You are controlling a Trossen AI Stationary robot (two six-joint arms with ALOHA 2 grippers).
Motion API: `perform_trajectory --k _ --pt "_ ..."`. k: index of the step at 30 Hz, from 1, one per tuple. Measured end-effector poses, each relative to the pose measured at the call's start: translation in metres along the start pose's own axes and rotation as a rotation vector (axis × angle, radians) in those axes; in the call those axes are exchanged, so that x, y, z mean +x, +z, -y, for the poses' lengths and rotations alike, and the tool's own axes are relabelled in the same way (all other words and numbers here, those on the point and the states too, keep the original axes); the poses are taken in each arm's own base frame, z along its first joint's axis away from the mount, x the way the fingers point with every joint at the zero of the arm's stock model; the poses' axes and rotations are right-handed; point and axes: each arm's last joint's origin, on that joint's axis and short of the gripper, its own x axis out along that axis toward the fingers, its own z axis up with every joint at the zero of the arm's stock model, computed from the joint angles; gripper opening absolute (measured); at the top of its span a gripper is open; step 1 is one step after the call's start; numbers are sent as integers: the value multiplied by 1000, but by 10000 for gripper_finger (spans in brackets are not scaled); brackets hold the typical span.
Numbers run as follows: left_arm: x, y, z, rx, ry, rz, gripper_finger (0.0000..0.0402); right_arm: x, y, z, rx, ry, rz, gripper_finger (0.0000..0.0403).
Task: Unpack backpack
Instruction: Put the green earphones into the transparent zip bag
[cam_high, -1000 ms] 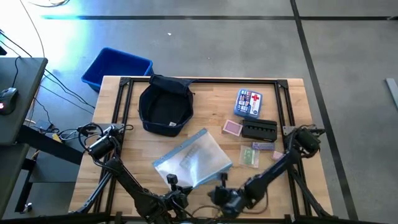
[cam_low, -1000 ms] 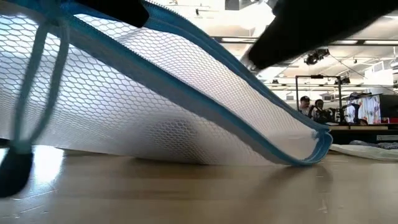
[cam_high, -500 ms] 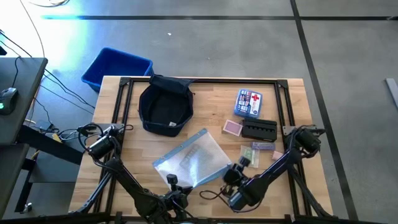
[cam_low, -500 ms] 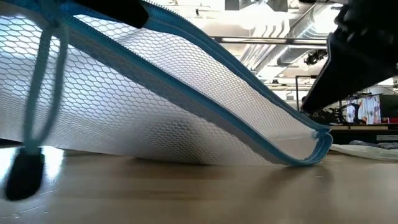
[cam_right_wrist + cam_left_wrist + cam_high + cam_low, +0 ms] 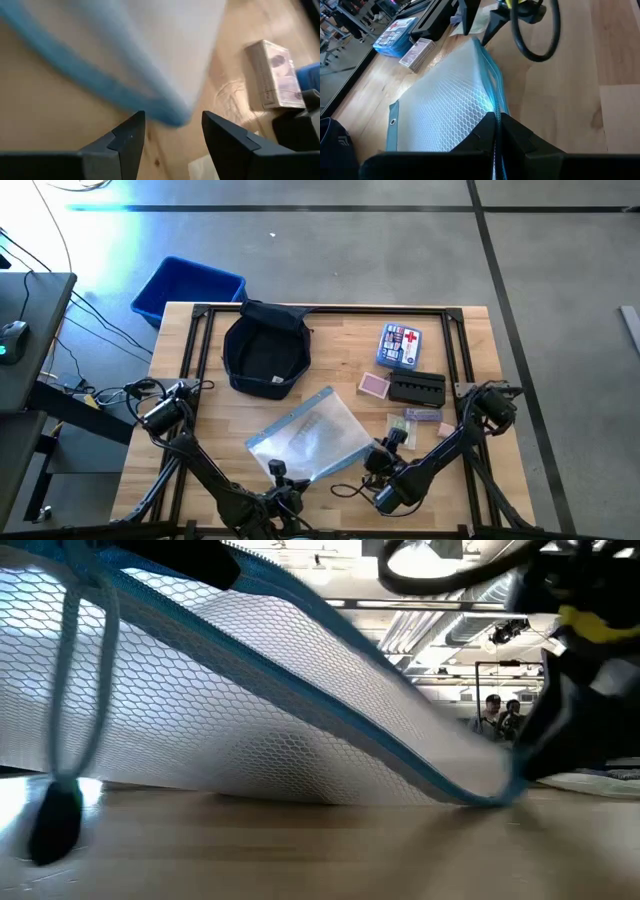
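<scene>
Left wrist view, nearest first: at six o'clock on the table [image 5: 205, 425], left gripper [image 5: 497, 125] pinched shut on the blue zipper edge of the mesh pouch [image 5: 445, 105], holding that side lifted. Just past it, toward twelve o'clock, right gripper [image 5: 172, 131] with jaws moderately apart, lined up on the pouch's far blue corner but not yet closed on it. Likely trouble here: could close on air or only on slack mesh, since the corner sags and curls; could slip off the thin binding if the pull comes before a firm pinch; could drag the whole pouch sideways into the card deck [image 5: 274, 75] and the small packets [image 5: 405, 430] lying just beside it. Farther off, between ten and eleven o'clock, black case [image 5: 417, 388] and first-aid box [image 5: 400, 345], at risk only from a wide sweep. Off to the side, at eight o'clock, backpack [image 5: 265, 352] open-mouthed and floppy, well apart from both grippers, looking empty, though hard to tell against the dark lining.
</scene>
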Motion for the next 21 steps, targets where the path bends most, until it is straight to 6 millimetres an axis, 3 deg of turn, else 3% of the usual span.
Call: perform_trajectory --k 4,10,14,21 --pt "0 0 0 2 -4 -4 0 -8 -8 -2 21 -10 33 182" --pt "0 0 0 2 -3 -4 0 -12 -5 -6 50 -45 217 181" --pt "0 0 0 2 -3 -4 0 0 1 -7 -50 -41 159 181" --pt "0 0 0 3 -3 -5 0 26 7 -4 -27 -108 103 178"
